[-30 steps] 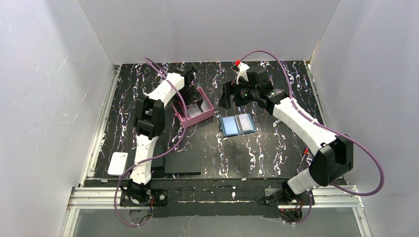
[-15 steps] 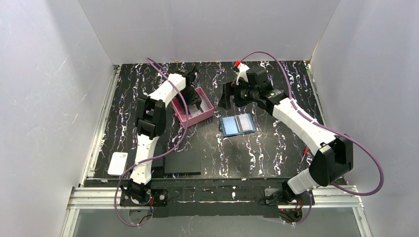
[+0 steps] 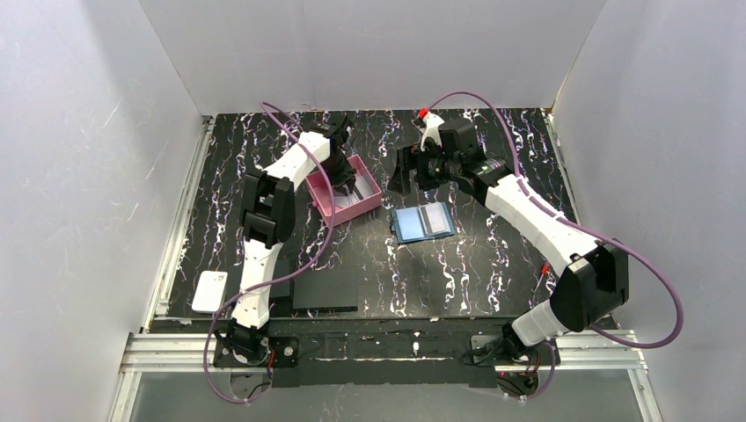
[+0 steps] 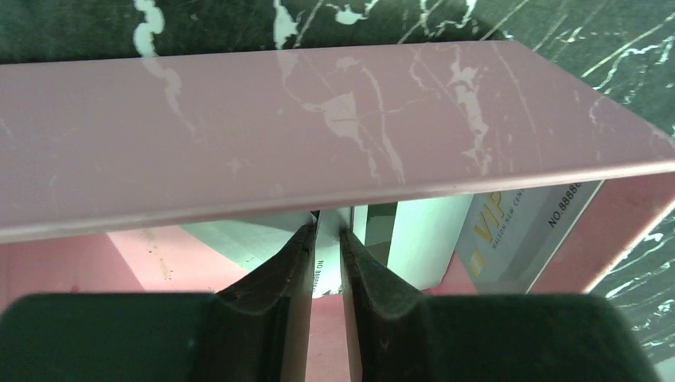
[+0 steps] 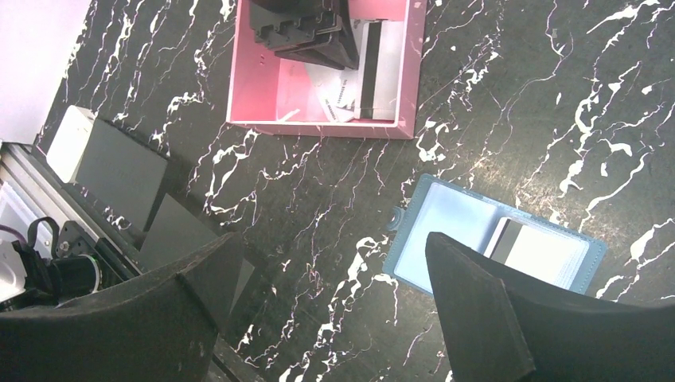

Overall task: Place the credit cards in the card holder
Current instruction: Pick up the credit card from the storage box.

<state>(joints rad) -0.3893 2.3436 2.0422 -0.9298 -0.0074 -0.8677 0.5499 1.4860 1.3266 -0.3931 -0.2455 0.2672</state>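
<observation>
Right claw [image 5: 326,259] hangs wide open over the surface's middle. A blue case [image 3: 422,222] lies just on its near side, with a striped credit card [image 5: 537,251] resting in it. Further back, left of centre, left claw [image 4: 325,236] is down inside the pink box, nearly shut over a white card [image 4: 326,259]. More cards [image 4: 517,231] lie alongside it.
</observation>
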